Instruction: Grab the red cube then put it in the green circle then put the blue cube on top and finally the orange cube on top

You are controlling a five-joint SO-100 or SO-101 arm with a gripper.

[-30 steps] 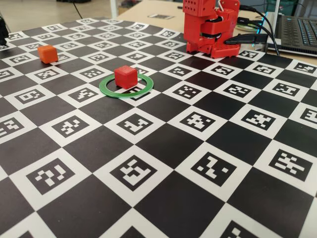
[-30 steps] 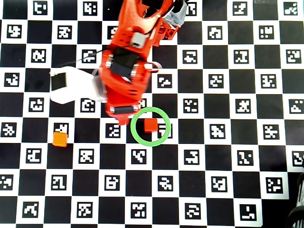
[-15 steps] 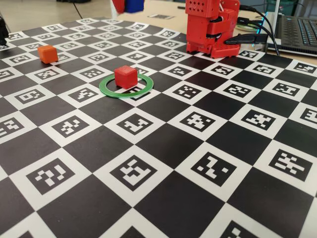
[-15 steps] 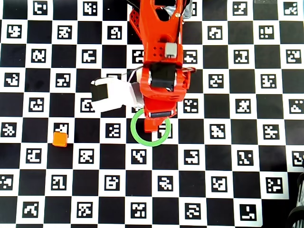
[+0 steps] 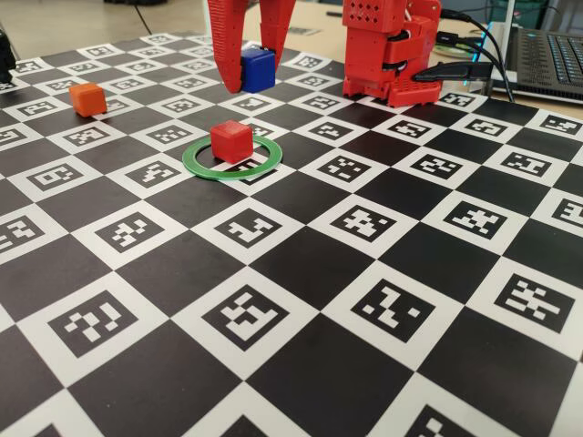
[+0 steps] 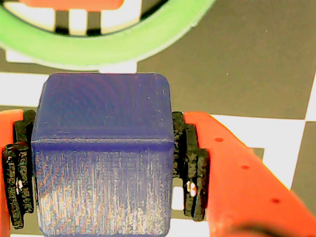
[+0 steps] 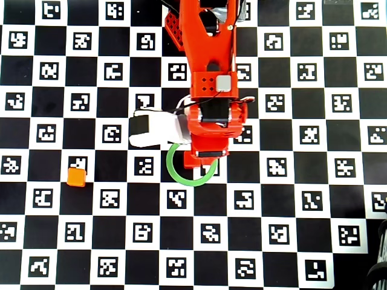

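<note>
One cube held: my gripper (image 5: 251, 73) fingers pinch the blue cube (image 5: 258, 69), up off the board.
Ring: green circle (image 5: 230, 157) encloses the red cube (image 5: 231, 140).
Orange cube (image 5: 87, 99): well left of ring, fixed view.

In the overhead view the arm (image 7: 208, 90) hides part of the red cube and part of the green circle (image 7: 181, 178); the wrist view crops the ring (image 6: 98, 44)
</note>
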